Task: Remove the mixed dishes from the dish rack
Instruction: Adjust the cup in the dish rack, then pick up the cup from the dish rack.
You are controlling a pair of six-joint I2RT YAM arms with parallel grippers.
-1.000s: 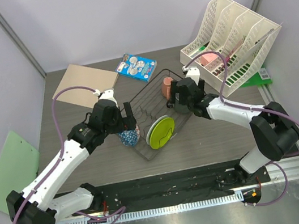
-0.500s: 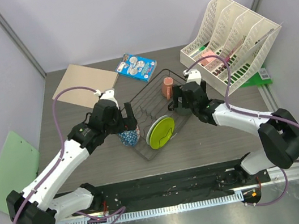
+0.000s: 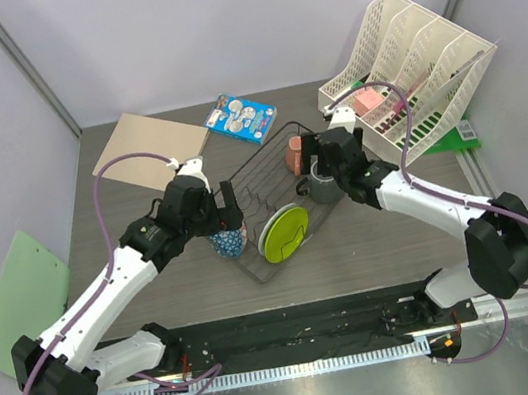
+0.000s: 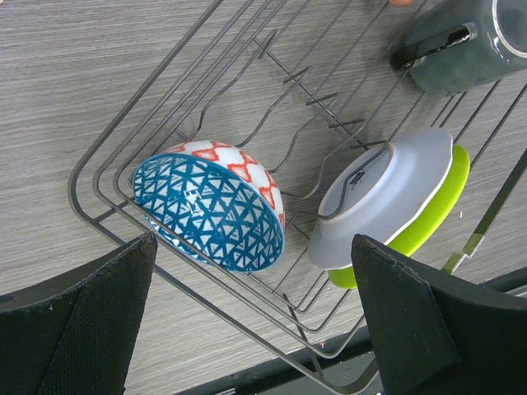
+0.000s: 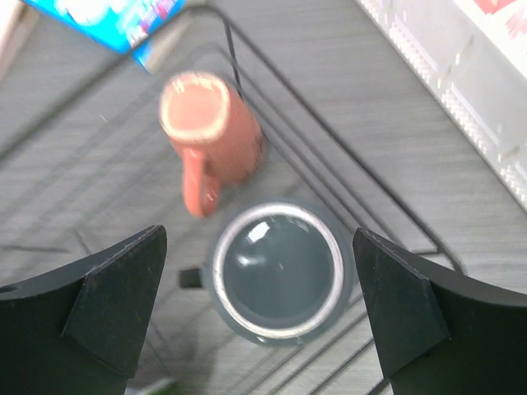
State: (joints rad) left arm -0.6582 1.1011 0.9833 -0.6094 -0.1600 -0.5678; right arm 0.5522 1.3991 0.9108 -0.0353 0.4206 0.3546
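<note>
All five dishes are in the dish rack [image 3: 252, 184]; none has been unloaded yet. The blue patterned bowl [image 4: 206, 214] is propped on its edge at the near corner. The white plate [image 4: 383, 197] is leaned against the lime-green plate [image 4: 436, 206] beside it. The grey mug [image 5: 280, 271] and the salmon-pink cup [image 5: 206, 123] are stood at the far end, just beside each other.

The left gripper [image 4: 254, 243] is held above the bowl with its fingers fully apart and nothing between them. The right gripper [image 5: 259, 234] is likewise spread wide and empty.

The decisive relation is at the right arm, which is the nearer arm to the mug. The mug is located directly below the gripper, mouth downward, with its base centred between the fingers. Its handle is pointed toward one finger, so a straight descent is judged sufficient, provided the cup is cleared.
</note>
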